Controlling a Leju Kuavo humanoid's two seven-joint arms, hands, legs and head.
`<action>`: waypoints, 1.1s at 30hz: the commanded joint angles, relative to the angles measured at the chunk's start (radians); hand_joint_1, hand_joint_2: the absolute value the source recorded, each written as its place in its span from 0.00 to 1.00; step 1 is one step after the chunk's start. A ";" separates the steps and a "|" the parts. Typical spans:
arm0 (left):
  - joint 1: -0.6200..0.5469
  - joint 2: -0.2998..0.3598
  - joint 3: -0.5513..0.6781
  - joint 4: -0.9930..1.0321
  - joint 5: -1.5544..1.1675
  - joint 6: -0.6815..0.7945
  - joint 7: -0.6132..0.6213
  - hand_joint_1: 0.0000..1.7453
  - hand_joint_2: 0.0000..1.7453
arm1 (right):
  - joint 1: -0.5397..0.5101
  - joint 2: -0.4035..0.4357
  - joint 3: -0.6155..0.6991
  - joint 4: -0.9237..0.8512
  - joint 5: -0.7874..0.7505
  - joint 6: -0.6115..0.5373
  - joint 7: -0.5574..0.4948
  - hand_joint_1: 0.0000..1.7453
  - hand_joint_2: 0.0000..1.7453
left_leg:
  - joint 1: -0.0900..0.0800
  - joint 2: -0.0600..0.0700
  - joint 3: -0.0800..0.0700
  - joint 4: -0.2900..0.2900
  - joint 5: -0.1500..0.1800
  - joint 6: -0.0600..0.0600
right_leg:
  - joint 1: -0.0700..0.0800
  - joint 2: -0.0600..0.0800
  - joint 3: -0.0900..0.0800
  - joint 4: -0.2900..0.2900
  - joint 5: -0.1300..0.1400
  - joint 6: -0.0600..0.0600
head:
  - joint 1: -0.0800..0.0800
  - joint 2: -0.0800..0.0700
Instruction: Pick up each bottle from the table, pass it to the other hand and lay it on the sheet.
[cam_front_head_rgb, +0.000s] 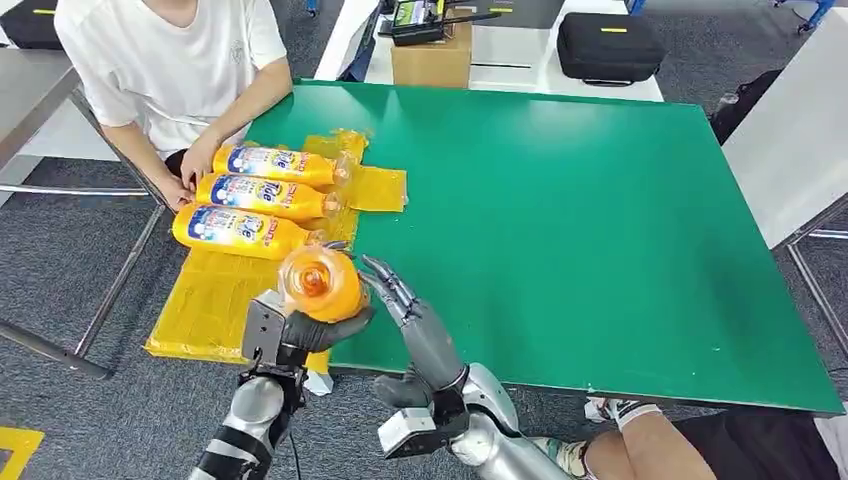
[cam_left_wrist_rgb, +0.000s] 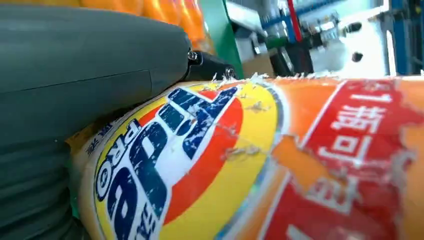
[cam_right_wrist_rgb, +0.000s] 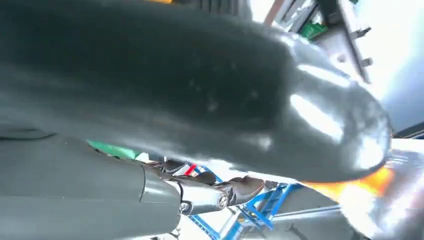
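Your left hand (cam_front_head_rgb: 300, 325) grips an orange bottle (cam_front_head_rgb: 318, 284) from below, above the yellow sheet (cam_front_head_rgb: 215, 300) at the green table's (cam_front_head_rgb: 600, 230) near edge. Your right hand (cam_front_head_rgb: 405, 300) has its fingers spread, holding nothing, just beside it. The bottle's long axis points toward the camera, one end facing you; three bottles (cam_front_head_rgb: 265, 195) already lie sideways on the sheet. With so much bottle beyond the hand, the bottle could tip out, or land on the nearest one.

Glossy plastic on a matt board

The held bottle (cam_left_wrist_rgb: 280, 165) is glossy orange plastic, its printed label scuffed and peeling; beside it, the sheet (cam_front_head_rgb: 215, 300) looks like shiny crinkled yellow film on the smooth matt green table (cam_front_head_rgb: 600, 220).
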 joint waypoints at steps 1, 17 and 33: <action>-0.256 0.145 -0.009 0.450 -0.483 0.159 0.181 1.00 1.00 | 0.042 -0.068 -0.018 -0.200 -0.028 -0.006 -0.002 0.00 0.00 | 0.000 -0.002 0.006 -0.002 -0.001 -0.001 | 0.000 -0.003 0.007 -0.001 -0.002 -0.002 | 0.000 0.000; -0.399 0.229 0.114 0.738 -0.548 0.032 0.201 1.00 1.00 | 0.241 -0.207 -0.160 -0.567 -0.076 -0.145 -0.002 0.00 0.00 | 0.000 0.001 0.005 -0.001 -0.001 -0.001 | 0.000 0.001 0.005 0.000 -0.001 -0.001 | 0.000 0.000; -0.483 0.360 -0.134 0.858 -1.011 -0.031 0.507 1.00 1.00 | 0.222 -0.194 -0.133 -0.520 -0.120 -0.147 -0.002 0.00 0.00 | 0.000 0.007 0.019 -0.002 -0.002 -0.006 | 0.001 0.008 0.013 0.003 0.000 -0.007 | 0.000 0.000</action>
